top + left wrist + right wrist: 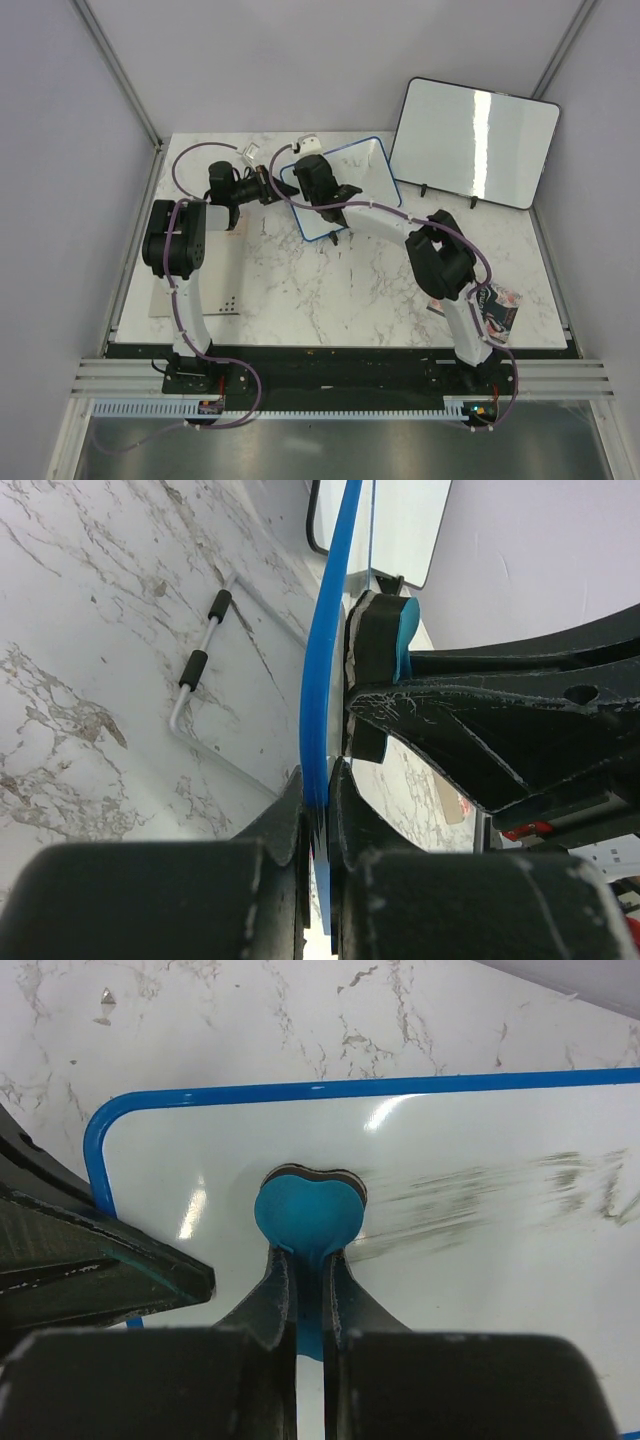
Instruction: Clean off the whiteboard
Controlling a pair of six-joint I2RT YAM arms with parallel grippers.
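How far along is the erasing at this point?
Under way. Done: the left gripper is shut on the frame of the whiteboard, steadying it, and the corner beside the eraser shows no marks. In hand: the right gripper holds the eraser against the board. Left: grey smeared writing across the rest of the surface.

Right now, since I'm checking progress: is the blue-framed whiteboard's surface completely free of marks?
No, smeared grey marks streak the whiteboard just right of the blue eraser in the right wrist view.

Black-and-white arms [190,312], purplish cables [176,172]
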